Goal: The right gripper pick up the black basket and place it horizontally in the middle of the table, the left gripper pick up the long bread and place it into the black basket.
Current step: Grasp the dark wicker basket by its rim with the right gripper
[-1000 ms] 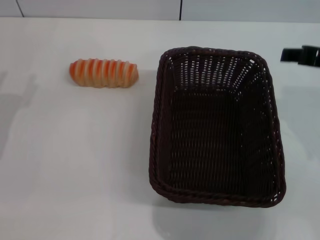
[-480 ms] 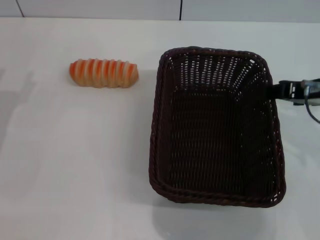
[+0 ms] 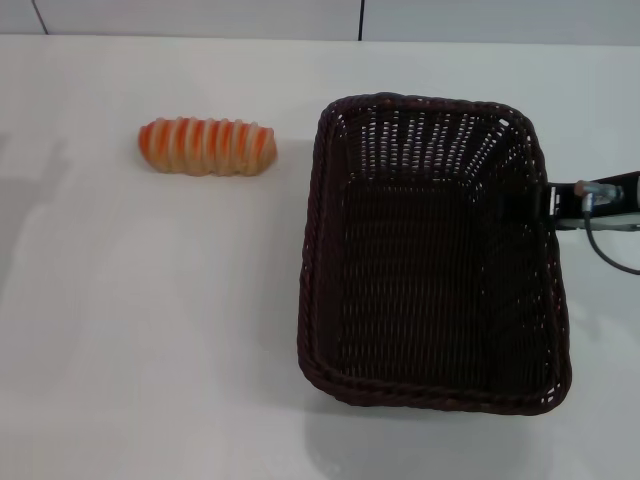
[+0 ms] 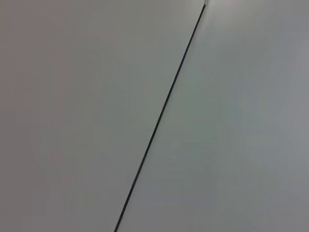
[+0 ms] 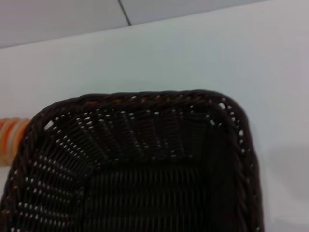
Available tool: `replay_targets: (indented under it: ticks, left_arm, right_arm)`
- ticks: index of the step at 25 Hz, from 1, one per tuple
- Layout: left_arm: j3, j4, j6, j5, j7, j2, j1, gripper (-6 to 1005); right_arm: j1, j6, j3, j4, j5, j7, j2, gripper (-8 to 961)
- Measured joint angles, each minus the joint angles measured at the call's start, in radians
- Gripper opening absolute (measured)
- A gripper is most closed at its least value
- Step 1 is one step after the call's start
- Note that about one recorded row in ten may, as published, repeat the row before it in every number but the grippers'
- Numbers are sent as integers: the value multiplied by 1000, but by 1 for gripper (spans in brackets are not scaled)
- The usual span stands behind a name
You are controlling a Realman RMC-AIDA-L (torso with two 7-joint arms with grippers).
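Observation:
The black basket (image 3: pixel 312 250) stands on the white table (image 3: pixel 150 330), right of centre, with its long side running away from me, and it is empty. The long bread (image 3: pixel 207 146) lies on the table to the basket's far left, apart from it. My right gripper (image 3: pixel 552 202) reaches in from the right edge and is at the basket's right rim, about halfway along the far part. The right wrist view looks down on the basket's far rim (image 5: pixel 145 99), with the end of the bread (image 5: pixel 8 140) at the edge. My left gripper is out of view.
The table's far edge meets a pale wall (image 3: pixel 200 15) with dark seams. The left wrist view shows only a plain grey surface with one dark seam (image 4: pixel 159 121). A grey cable (image 3: pixel 605 255) loops below the right gripper.
My right gripper has moved nearer and leftward, from beside the basket's far right corner to its right rim. The basket and the bread have not moved.

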Motion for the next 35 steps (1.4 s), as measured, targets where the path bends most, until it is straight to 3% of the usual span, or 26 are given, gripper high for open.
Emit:
replay_targets:
  ticks: [35]
  left_arm:
    - [-35,-1,12,-1,0,-1,1,859]
  right_arm:
    - [18,-77,-40,156,46,-9,0,703]
